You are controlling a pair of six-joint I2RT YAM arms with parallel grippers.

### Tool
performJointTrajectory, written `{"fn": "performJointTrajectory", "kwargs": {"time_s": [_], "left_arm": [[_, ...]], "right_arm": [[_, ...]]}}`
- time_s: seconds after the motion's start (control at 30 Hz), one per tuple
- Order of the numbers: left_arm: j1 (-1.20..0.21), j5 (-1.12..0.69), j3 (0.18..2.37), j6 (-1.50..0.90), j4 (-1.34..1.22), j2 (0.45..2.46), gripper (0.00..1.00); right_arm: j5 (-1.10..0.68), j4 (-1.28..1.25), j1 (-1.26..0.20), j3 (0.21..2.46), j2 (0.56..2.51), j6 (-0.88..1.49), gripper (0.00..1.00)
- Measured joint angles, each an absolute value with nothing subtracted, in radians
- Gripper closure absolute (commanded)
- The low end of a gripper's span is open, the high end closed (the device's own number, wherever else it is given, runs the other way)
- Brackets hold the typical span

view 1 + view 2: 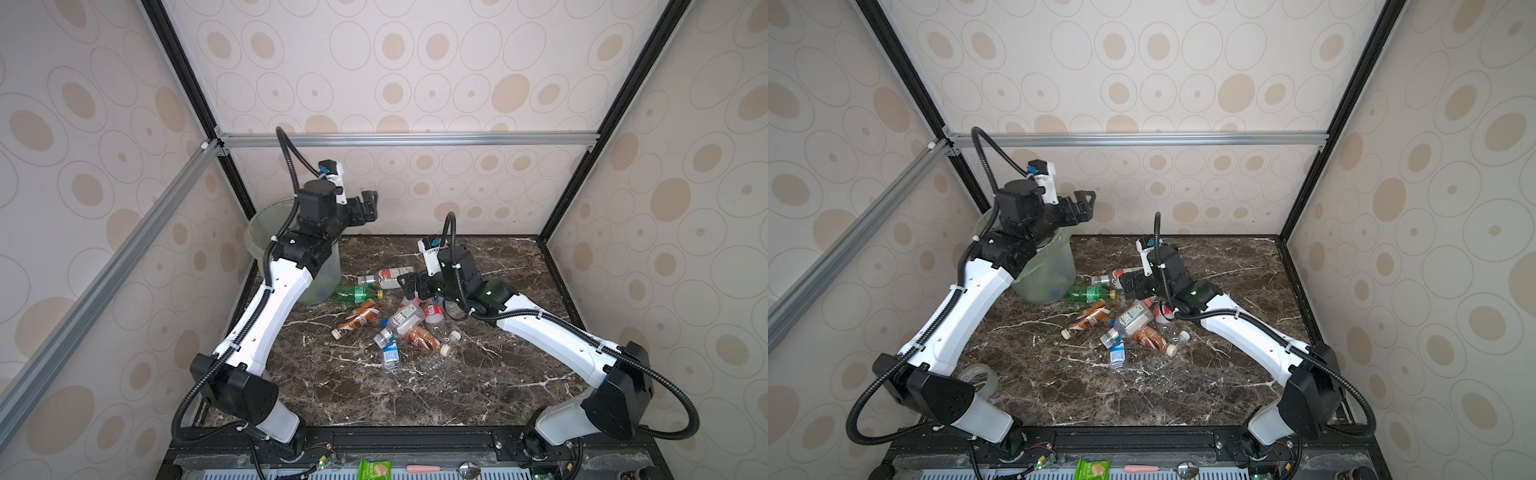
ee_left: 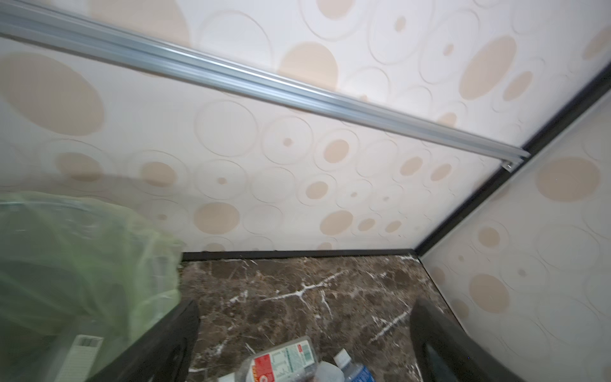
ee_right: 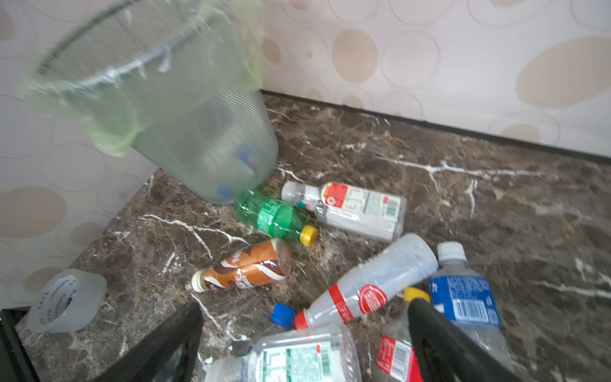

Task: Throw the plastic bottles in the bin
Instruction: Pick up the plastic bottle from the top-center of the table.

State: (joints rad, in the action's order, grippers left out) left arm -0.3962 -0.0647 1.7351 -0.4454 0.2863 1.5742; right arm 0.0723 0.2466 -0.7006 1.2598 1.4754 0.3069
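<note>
Saw the left tool high up, just beside the rim of the bin, spread wide and holding nothing. Found the bin in the far left corner of the table, with blue bits of bottles showing dimly through its wall. Saw many more plastic bottles lying in a heap near the middle of the table. Spotted a green bottle right at the foot of the bin, a brown bottle near it, and a red-and-white bottle just beside the green one.

Saw the right tool well above the heap, spread wide too and pinching nothing, with a squashed clear bottle lying below its gap.

Judged the step in hand to be a pick-up by the right side. Needed next, most likely: go down, close softly on that one bottle, lift it free of the others, carry it over the bin's open top, and let go. Worth watching for a squashed, slippery bottle popping out.
</note>
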Motion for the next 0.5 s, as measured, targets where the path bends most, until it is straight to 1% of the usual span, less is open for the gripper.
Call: {"fn": "performJointTrajectory", "kwargs": {"time_s": [0.13,0.33,0.5], "left_arm": [[-0.451,-0.128,1.628,-0.484,0.238,1.604,0.01],[-0.463,-0.187,1.478,-0.539,0.194,1.613,0.01],[-0.487,-0.215,1.424,-0.565,0.154,1.613,0.01]], "right_arm": [[0.096,0.286,-0.662,1.173,1.451,0.352,0.0],[0.105,0.295,-0.653,1.047,1.391,0.397,0.0],[0.107,0.292,-0.572,0.976,1.386,0.422,0.0]]}}
